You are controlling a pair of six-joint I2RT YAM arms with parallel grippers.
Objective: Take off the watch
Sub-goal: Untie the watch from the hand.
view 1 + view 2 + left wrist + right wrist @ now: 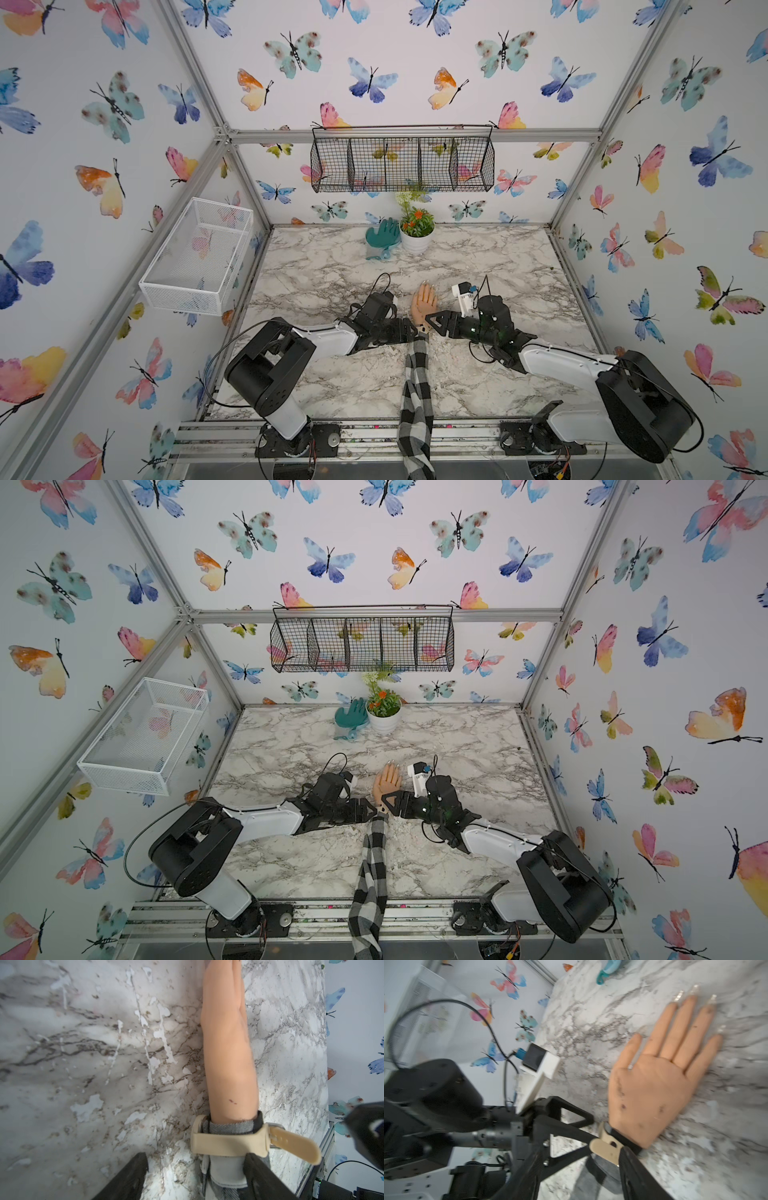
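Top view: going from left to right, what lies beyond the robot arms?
White wire-mesh basket on the side wall → teal rubber glove → white pot of orange flowers.

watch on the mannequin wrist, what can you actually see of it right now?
The watch has a matte beige strap, rubbery-looking, wrapped around the mannequin wrist over a grey cuff. Its round case shows edge-on at the wrist's side; the face is hidden. The holed strap tail sticks out free past a metal buckle. The left gripper straddles the wrist beside the strap, jaws apart; a finger of the right gripper overlaps the tail.
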